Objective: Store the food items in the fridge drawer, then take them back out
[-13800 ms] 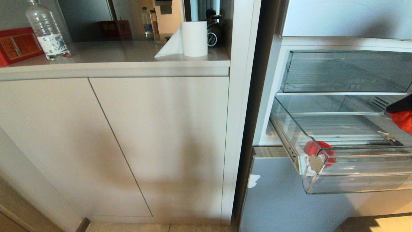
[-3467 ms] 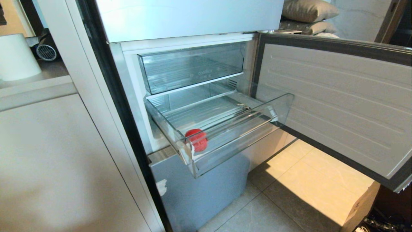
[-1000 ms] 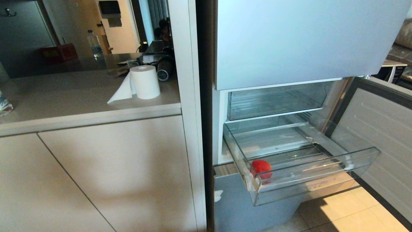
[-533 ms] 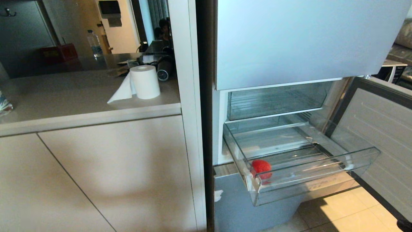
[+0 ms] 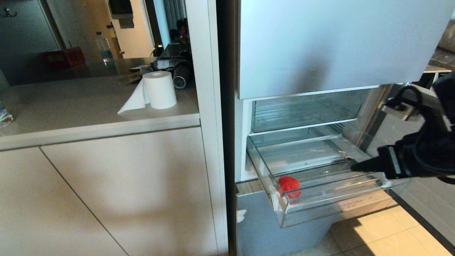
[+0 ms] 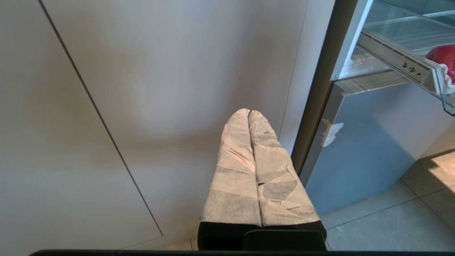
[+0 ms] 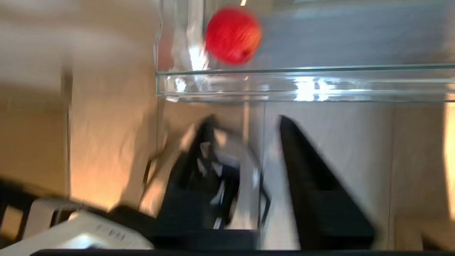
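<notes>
We're on the take-out step — one red fruit point(image 5: 289, 185) sits in the fridge drawer's point(image 5: 341, 208) front-left corner.
L gripper point(image 6: 249, 113) parked low by the cabinet, fingers together; drawer's long axis runs left-right, pulled out toward us; R gripper point(image 5: 352, 166) over the drawer's right side, fingers apart, empty — next it must cross left to the fruit.

The left gripper point(image 6: 249, 113), its paper-wrapped fingers point(image 6: 237, 167) pressed together, is hanging in front of a pale cabinet door point(image 6: 160, 89). Beside the cabinet, the fridge drawer point(image 6: 408, 65) is standing pulled out above a pale-blue fridge panel point(image 6: 369, 149), and a red food item point(image 6: 442, 60) is resting at the drawer's front corner. Grey floor tiles point(image 6: 384, 227) are lying below.
</notes>
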`<state>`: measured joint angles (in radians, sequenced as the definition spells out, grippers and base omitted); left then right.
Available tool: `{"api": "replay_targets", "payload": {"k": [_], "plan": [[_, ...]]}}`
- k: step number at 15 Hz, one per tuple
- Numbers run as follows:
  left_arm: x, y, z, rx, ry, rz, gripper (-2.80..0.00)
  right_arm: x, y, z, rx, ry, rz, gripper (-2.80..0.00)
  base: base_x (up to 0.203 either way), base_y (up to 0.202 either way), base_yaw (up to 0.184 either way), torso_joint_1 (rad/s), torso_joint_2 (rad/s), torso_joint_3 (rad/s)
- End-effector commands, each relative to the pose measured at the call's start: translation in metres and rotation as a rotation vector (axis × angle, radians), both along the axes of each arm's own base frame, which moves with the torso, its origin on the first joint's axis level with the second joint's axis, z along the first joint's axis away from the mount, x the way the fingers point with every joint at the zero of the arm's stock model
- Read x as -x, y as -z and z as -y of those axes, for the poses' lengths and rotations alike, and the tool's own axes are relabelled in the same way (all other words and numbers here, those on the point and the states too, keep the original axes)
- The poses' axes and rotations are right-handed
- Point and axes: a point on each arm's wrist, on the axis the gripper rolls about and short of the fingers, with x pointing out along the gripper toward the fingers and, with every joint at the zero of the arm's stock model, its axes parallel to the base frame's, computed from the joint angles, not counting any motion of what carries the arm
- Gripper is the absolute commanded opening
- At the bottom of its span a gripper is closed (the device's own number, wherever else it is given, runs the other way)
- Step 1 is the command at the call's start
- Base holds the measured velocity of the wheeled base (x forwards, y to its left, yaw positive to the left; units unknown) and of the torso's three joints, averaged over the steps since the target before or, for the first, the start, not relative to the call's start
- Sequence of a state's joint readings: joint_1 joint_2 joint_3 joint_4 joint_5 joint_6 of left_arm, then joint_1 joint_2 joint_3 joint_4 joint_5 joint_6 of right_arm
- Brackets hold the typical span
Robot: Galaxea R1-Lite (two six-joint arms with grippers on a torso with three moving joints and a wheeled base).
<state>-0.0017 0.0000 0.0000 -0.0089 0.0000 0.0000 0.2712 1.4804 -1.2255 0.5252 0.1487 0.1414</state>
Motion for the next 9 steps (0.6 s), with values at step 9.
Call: {"api": "replay_targets", "payload": {"k": [9], "plan": [[0.0, 0.0, 0.0, 0.0, 0.0, -0.001, -2.8, -0.107, 0.065, -0.054, 0.028, 0.005, -0.211, 0.0, 0.0, 0.0, 0.0, 0.0, 0.0, 0.0]]}}
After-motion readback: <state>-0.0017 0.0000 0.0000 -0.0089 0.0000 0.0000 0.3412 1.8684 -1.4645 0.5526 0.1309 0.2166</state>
